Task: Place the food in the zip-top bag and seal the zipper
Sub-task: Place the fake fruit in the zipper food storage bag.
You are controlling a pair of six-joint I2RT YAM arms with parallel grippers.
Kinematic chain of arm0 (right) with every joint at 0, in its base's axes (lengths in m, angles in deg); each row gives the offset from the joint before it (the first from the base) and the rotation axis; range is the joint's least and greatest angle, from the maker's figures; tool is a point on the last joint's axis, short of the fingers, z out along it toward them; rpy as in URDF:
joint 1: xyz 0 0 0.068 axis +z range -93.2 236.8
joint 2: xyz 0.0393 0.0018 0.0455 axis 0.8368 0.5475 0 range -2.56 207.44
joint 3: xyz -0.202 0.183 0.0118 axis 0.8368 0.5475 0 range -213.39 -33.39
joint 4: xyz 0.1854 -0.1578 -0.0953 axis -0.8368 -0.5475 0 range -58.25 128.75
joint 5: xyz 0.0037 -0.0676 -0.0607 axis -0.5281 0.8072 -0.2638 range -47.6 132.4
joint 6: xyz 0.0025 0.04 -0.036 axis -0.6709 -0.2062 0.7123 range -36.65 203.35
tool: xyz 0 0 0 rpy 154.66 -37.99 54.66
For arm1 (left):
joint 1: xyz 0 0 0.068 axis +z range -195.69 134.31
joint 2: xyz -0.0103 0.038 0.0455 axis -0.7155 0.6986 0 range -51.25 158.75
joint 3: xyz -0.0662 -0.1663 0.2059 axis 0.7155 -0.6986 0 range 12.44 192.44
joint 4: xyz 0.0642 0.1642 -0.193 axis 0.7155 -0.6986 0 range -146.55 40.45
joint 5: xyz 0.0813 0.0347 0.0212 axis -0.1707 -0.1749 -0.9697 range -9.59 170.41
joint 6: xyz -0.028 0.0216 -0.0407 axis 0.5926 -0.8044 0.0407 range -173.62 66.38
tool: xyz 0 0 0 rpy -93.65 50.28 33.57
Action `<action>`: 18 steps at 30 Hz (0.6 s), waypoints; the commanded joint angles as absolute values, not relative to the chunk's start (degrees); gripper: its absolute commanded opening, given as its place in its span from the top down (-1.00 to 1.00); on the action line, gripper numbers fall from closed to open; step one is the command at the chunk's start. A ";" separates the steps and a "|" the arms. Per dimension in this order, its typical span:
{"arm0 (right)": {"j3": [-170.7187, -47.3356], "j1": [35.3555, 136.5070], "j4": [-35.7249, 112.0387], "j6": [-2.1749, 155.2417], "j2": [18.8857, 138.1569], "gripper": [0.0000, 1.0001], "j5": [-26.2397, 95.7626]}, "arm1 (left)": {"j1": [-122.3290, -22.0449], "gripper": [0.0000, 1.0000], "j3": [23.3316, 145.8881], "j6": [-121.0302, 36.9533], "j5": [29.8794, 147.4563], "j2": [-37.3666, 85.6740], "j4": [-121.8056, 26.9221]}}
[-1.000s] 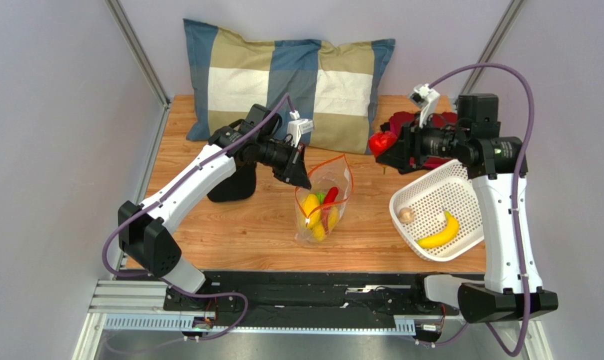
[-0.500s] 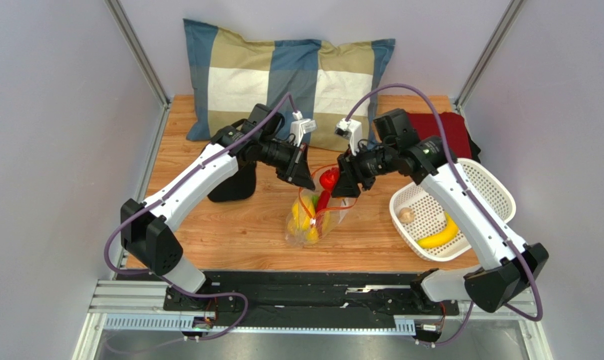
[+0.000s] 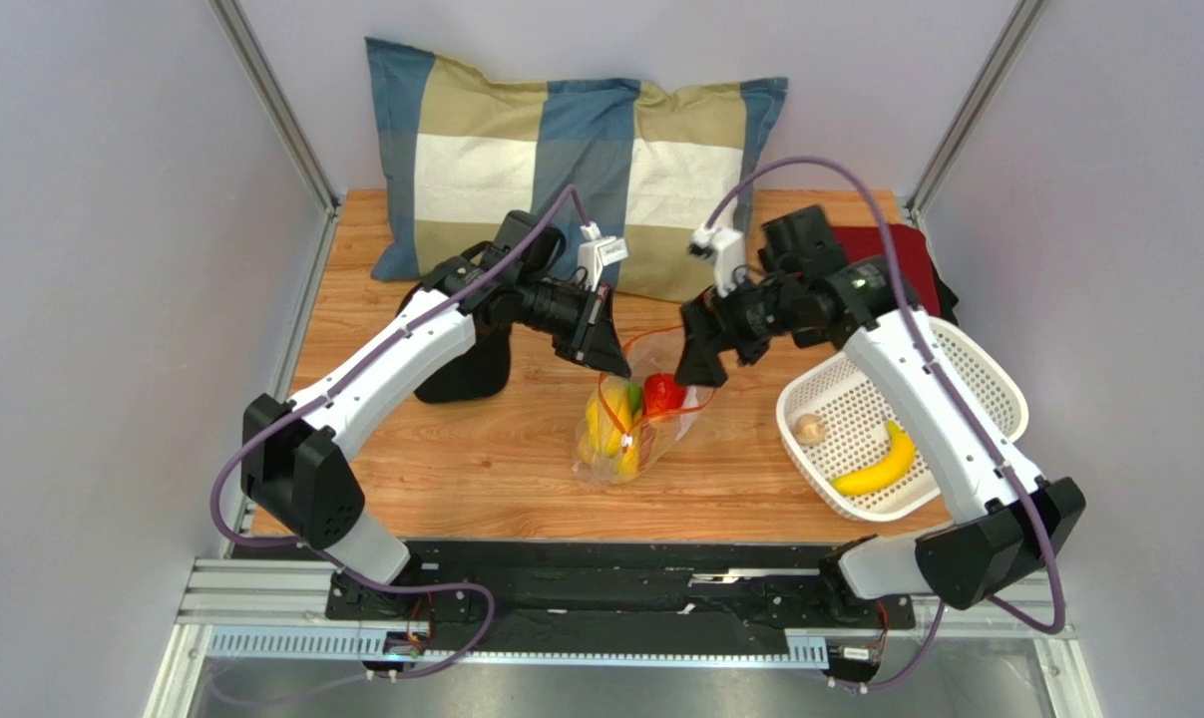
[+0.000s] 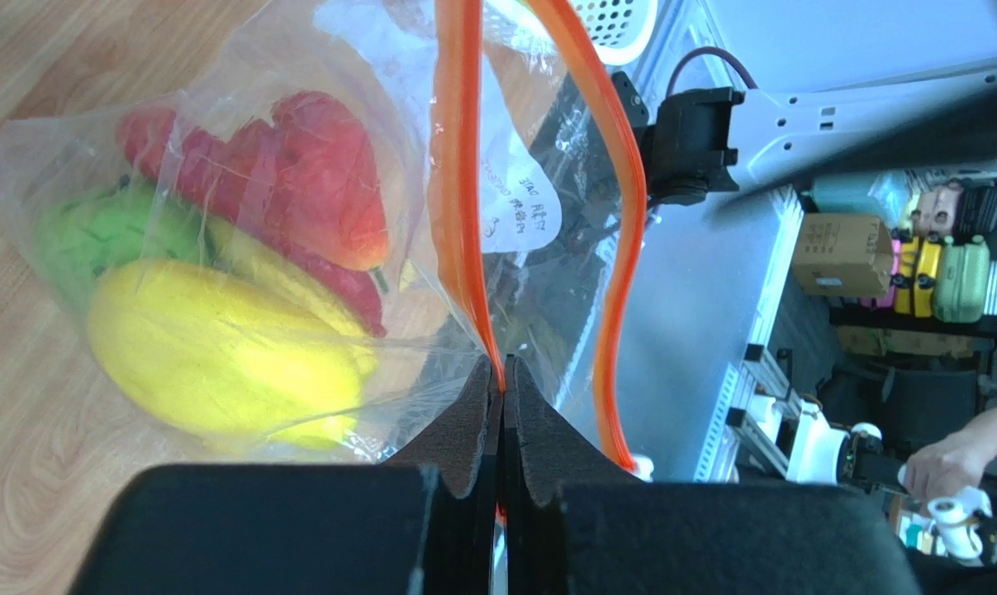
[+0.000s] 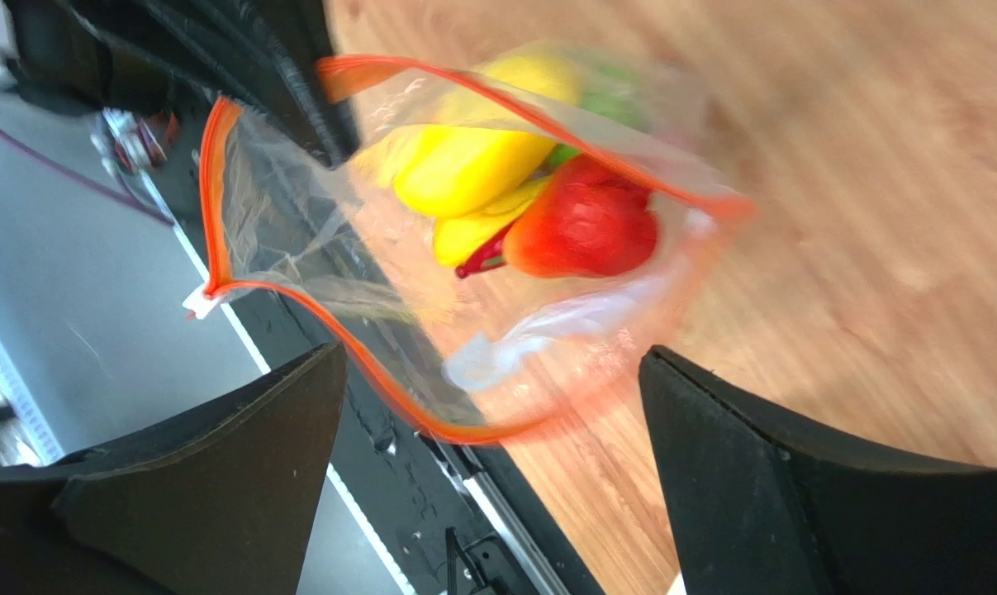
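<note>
Left tool: I see its pads clamped tight on one side of the zipper, holding that edge of the mouth up.
Right tool: fingers spread wide with nothing between them, and I read it as hovering just above the bag's open mouth.
Zip-top bag: rests on the wooden surface between my two tools, mouth gaping, with the two orange-red strips well apart.
Food in the bag: a red piece lies uppermost, with yellow pieces and a green piece pressed beside it.
Food outside the bag: a yellow banana and a small beige round piece lie in the white perforated basket, to the right of the bag.
Slider tab: I cannot make it out for certain.
Backdrop: a plaid pillow leans at the far edge of the surface.
</note>
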State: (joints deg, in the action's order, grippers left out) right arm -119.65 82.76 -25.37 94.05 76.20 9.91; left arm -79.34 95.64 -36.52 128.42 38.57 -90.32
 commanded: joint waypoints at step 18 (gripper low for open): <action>-101.52 42.30 -26.92 109.10 81.90 -0.58 22.97 | -78.56 1.00 92.42 -33.93 130.51 36.73 -84.44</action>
State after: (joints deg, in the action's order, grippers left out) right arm -104.81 41.60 -34.13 107.42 81.05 16.29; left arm -78.92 92.95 -34.18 129.44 38.52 -86.39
